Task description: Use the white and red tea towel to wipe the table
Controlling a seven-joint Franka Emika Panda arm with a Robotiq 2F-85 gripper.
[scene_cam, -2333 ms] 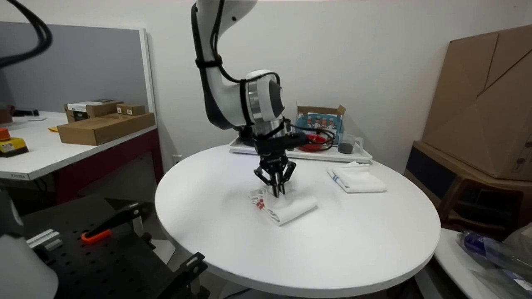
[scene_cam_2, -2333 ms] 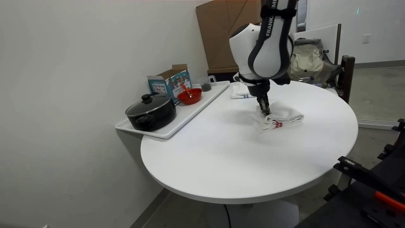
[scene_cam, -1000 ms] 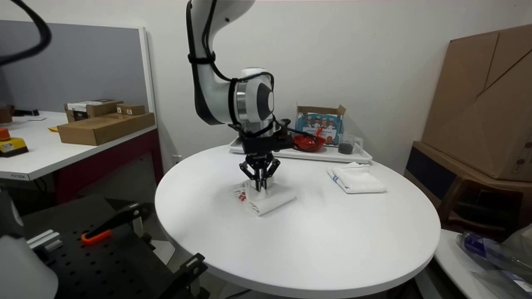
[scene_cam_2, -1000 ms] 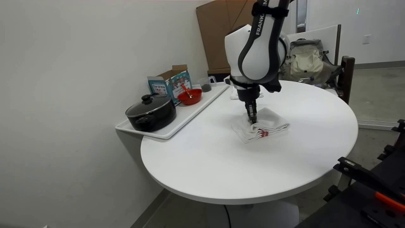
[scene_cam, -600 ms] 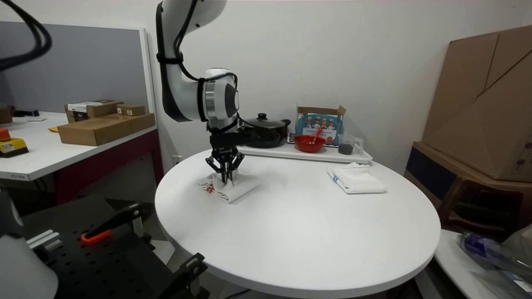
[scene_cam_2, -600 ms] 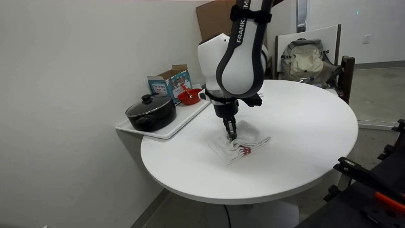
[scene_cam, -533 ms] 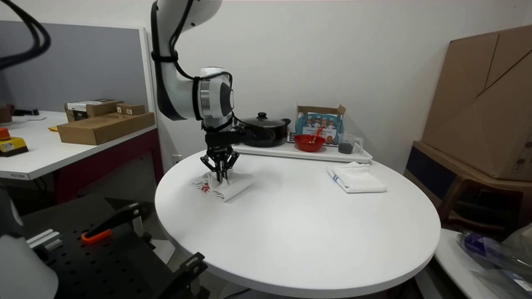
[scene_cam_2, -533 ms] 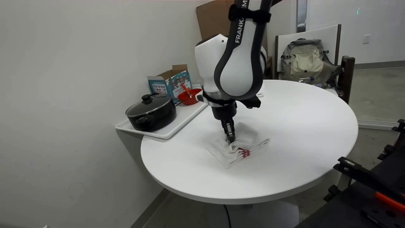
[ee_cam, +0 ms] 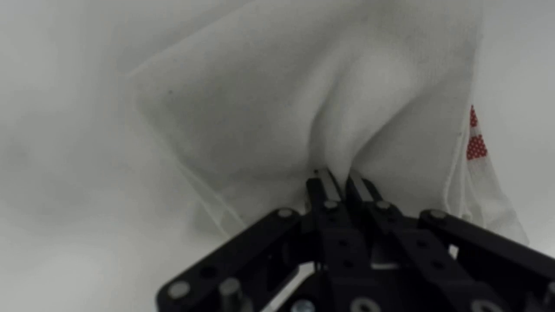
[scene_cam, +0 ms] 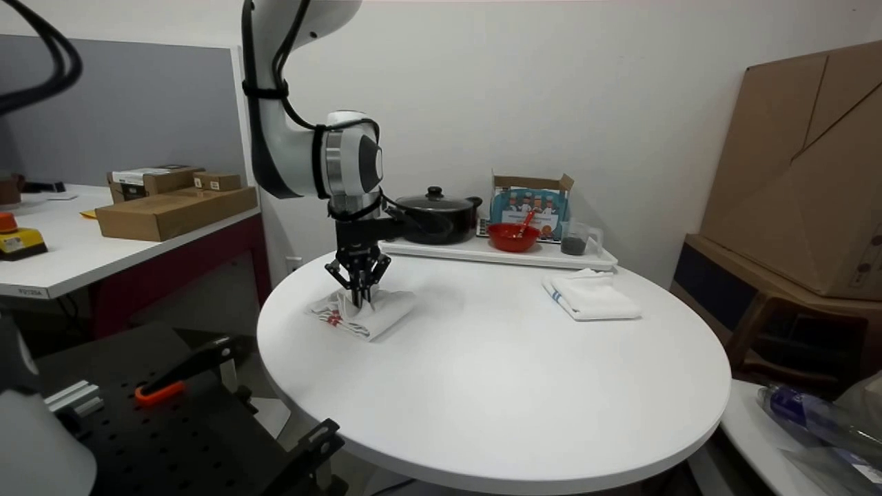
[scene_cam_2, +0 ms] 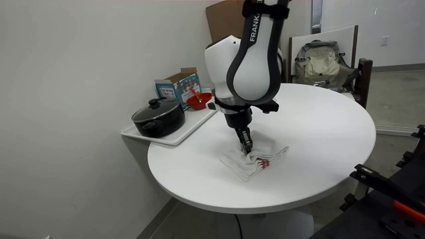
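In an exterior view, the arm (scene_cam: 284,148) hung bent over the left of the counter (scene_cam: 496,386), its gripper (scene_cam: 360,302) straight down on the towel (scene_cam: 389,311). In an exterior view, the gripper stood slightly tilted, right of the pot (scene_cam_2: 162,122). In the wrist view, its fingers (ee_cam: 328,185) pinched a towel fold.

A white tray (scene_cam_2: 190,124) holds a lidded black pot (scene_cam_2: 158,119), red bowl (scene_cam_2: 198,103) and open blue carton (scene_cam_2: 186,87); a folded blue-striped towel (scene_cam: 594,297) lies near it.
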